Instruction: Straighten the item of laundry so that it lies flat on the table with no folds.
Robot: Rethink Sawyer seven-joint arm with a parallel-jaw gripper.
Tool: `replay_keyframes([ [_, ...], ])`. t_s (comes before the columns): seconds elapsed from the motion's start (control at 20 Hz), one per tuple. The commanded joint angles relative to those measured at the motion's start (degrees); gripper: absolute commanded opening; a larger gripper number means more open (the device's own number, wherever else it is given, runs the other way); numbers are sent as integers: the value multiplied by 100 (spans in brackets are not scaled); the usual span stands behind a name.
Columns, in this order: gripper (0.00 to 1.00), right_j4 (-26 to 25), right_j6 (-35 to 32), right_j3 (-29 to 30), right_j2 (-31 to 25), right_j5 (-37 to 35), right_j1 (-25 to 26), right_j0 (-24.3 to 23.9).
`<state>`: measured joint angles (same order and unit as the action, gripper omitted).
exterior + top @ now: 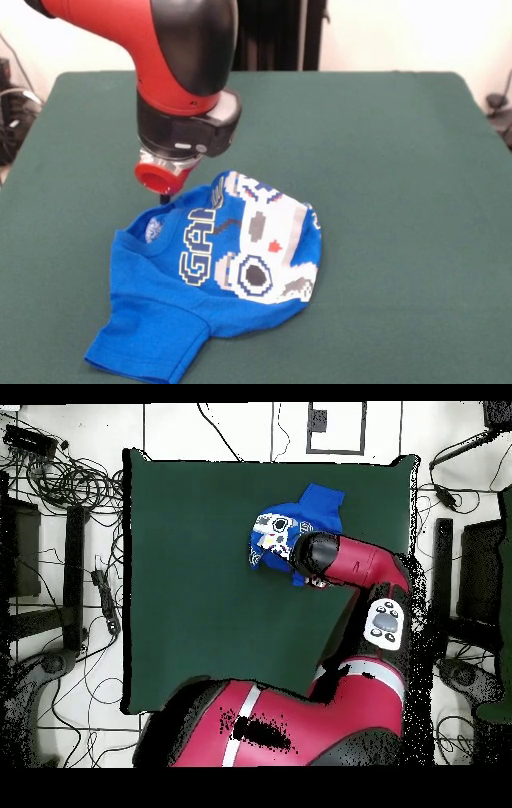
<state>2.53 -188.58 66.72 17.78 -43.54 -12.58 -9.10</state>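
The bright blue T-shirt (160, 320) lies crumpled on the dark green table (384, 160), front side up. Its white-grey pixel print and yellow-outlined lettering are bunched and folded, and one sleeve points toward the near edge. My gripper (164, 195) hangs below the red and black wrist and comes down at the shirt's far edge, by the collar. Only its dark tip shows, so its state is unclear. In the overhead view the shirt (318, 502) lies near the table's (190, 584) far right part, and the wrist covers its near side and hides the gripper.
The red arm (350, 569) reaches over the table's right side, and its bulk overlaps the table's near edge. Cables and dark equipment (60, 484) lie on the floor beside the table. A dark stand (280, 32) stands behind the table.
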Motion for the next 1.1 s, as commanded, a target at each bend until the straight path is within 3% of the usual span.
replay_keyframes([
  [0.05, 0, 239, -324, 420, -361, -576, -145, 308],
  [0.55, 0, 316, -377, 398, -321, -1266, -507, 486],
  [1.1, 0, 483, -970, -6, -233, -1299, -101, 733],
])
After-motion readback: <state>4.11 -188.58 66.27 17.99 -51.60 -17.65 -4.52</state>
